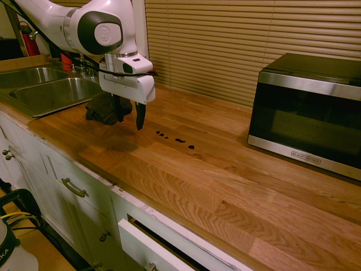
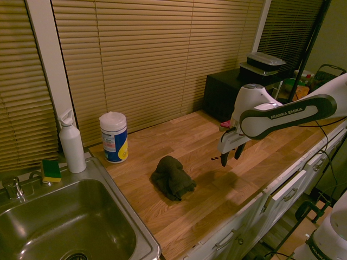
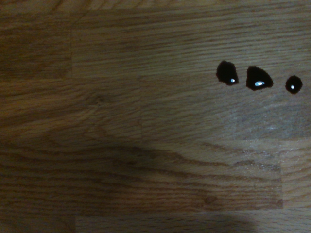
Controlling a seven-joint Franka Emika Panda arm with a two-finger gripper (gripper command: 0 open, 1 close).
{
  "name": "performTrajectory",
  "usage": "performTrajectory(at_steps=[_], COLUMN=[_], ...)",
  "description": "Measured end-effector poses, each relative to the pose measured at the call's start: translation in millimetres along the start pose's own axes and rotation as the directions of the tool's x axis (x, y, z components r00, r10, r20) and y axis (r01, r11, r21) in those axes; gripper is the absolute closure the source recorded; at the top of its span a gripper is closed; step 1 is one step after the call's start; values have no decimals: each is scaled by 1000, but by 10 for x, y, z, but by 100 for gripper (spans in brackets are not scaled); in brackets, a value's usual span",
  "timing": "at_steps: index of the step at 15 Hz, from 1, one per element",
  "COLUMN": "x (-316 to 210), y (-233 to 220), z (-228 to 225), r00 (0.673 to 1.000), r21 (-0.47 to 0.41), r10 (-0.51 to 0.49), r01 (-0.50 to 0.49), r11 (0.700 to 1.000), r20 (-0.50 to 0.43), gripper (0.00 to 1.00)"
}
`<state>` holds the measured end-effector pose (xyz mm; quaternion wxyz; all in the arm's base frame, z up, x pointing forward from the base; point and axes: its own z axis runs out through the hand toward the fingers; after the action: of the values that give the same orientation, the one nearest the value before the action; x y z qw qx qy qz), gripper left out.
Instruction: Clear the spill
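The white drawers (image 1: 152, 243) run along the near edge of the first exterior view, one pulled slightly ajar, under the wooden worktop (image 1: 237, 192). On that worktop the spill (image 1: 176, 139) is a short row of tiny black blobs, running from about ten o'clock to four o'clock across the planks, roughly midway between the sink (image 1: 48, 90) and the microwave (image 1: 307, 113). In the wrist view three of these drops (image 3: 258, 80) sit side by side on the wood grain, each with a small bright glint.

The claw (image 1: 131, 116) hangs over the worktop pointing straight down, its two dark fingers (image 1: 140, 117) spread wide and holding nothing. It is clear of the wood, and the spill lies just beside it at about four o'clock in the first exterior view. A dark crumpled cloth (image 1: 104, 110) lies bunched on the worktop just behind the claw at about nine o'clock, between it and the sink; in the second exterior view cloth and claw are clearly apart, the cloth at about eight o'clock from it.

In the second exterior view a tub of wipes (image 2: 114, 137) stands at eleven o'clock from the cloth, with a white bottle (image 2: 71, 143) and a green and yellow sponge (image 2: 51, 170) further towards nine o'clock along the sink's rim.
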<state>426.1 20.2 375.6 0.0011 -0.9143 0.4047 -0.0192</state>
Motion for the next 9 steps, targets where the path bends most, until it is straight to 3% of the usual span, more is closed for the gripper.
performTrajectory(at_steps=[9], x=[-187], y=[-323], z=[-204], r00=[998], r21=[62], r10=[29], r01=[-26], r11=[998], r20=[-48], gripper=[0])
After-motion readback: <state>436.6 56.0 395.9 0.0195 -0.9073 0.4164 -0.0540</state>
